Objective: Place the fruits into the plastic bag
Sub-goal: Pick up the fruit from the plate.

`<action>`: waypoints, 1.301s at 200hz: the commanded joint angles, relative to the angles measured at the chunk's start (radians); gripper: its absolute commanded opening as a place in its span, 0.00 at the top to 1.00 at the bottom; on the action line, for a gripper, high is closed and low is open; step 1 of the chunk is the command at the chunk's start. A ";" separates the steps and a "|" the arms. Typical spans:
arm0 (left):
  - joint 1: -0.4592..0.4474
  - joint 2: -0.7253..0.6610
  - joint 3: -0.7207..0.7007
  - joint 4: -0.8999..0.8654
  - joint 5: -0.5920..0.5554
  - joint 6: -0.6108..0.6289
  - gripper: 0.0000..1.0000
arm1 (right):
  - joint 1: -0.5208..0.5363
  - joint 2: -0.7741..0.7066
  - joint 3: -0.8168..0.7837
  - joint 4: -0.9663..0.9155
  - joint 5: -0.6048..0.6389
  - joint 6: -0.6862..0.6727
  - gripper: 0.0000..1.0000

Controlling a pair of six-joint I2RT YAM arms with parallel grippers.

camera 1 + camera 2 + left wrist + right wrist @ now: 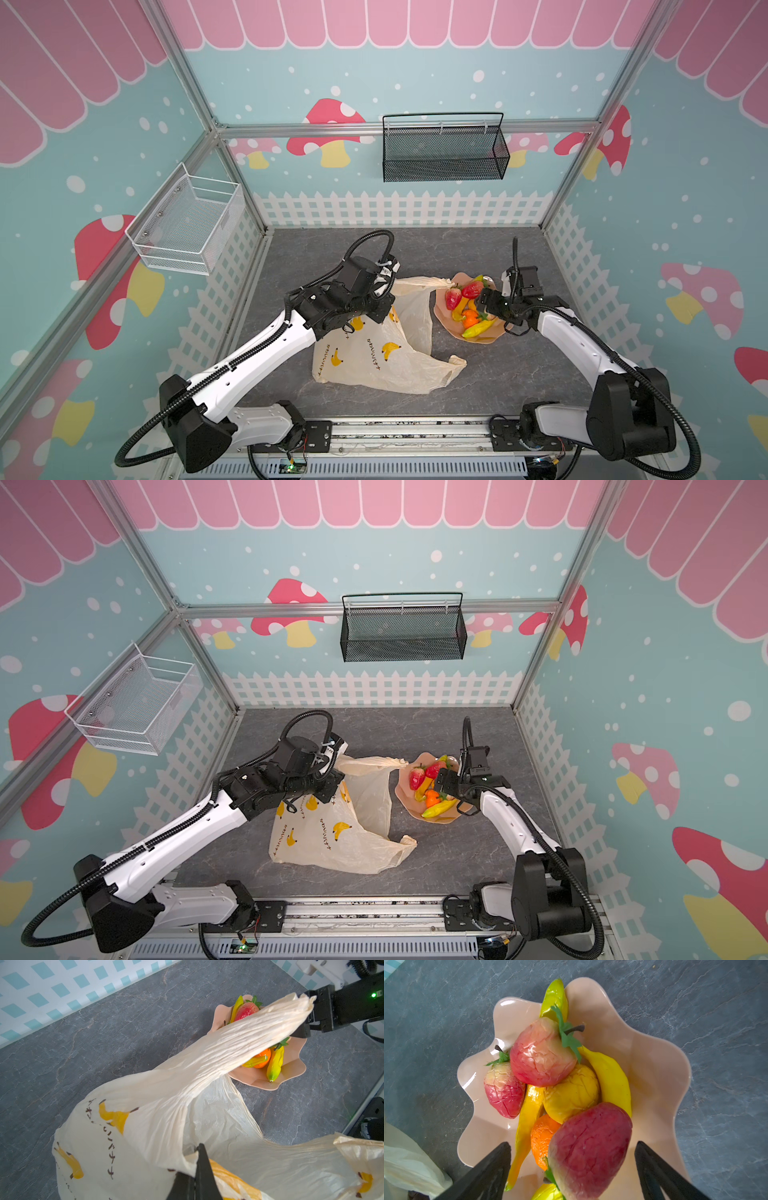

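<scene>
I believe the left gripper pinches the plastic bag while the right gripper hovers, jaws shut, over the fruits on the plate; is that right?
No: the right gripper is open, as the right wrist view shows. The left gripper does pinch the plastic bag; the fruits sit on the plate.

Glossy toy fruits [560,1088] heaped just beneath the right gripper [572,1145], large red strawberry [589,1153] between its spread jaws. Cream banana-print bag [374,357] crumpled, rim pinched in the left gripper [200,1159].

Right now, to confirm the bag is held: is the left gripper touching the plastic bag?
Touching. The left wrist view shows the shut left gripper pinching the plastic bag.
</scene>
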 commanded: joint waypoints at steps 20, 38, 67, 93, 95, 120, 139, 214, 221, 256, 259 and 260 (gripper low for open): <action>-0.006 -0.016 -0.015 0.025 0.003 -0.012 1.00 | -0.008 0.037 -0.027 0.038 -0.004 0.029 0.08; -0.006 -0.015 -0.015 0.026 0.005 -0.012 1.00 | -0.011 0.047 -0.031 0.041 0.004 0.034 0.09; -0.007 -0.011 -0.018 0.029 0.002 -0.013 1.00 | -0.015 0.054 -0.038 0.058 0.014 0.047 0.11; -0.006 -0.006 -0.017 0.030 0.006 -0.013 1.00 | -0.015 0.066 -0.039 0.066 0.014 0.052 0.15; -0.006 -0.005 -0.017 0.029 0.007 -0.013 1.00 | -0.015 0.068 -0.039 0.067 0.014 0.051 0.15; -0.006 -0.003 -0.019 0.035 0.003 -0.014 1.00 | -0.017 0.076 -0.040 0.073 0.020 0.052 0.18; -0.006 -0.002 -0.020 0.037 0.006 -0.015 1.00 | -0.016 0.080 -0.040 0.075 0.026 0.051 0.20; -0.006 0.002 -0.018 0.038 0.010 -0.014 1.00 | -0.016 0.065 -0.038 0.067 0.043 0.041 0.36; -0.006 0.003 -0.018 0.037 0.010 -0.014 1.00 | -0.017 0.060 -0.034 0.063 0.044 0.039 0.37; -0.006 0.010 -0.015 0.042 0.019 -0.012 1.00 | -0.016 0.024 -0.021 0.049 0.047 0.027 0.40; -0.006 0.011 -0.014 0.041 0.021 -0.013 1.00 | -0.016 0.020 -0.020 0.045 0.050 0.026 0.40; -0.006 0.011 -0.015 0.042 0.022 -0.013 1.00 | -0.017 0.019 -0.018 0.043 0.050 0.026 0.40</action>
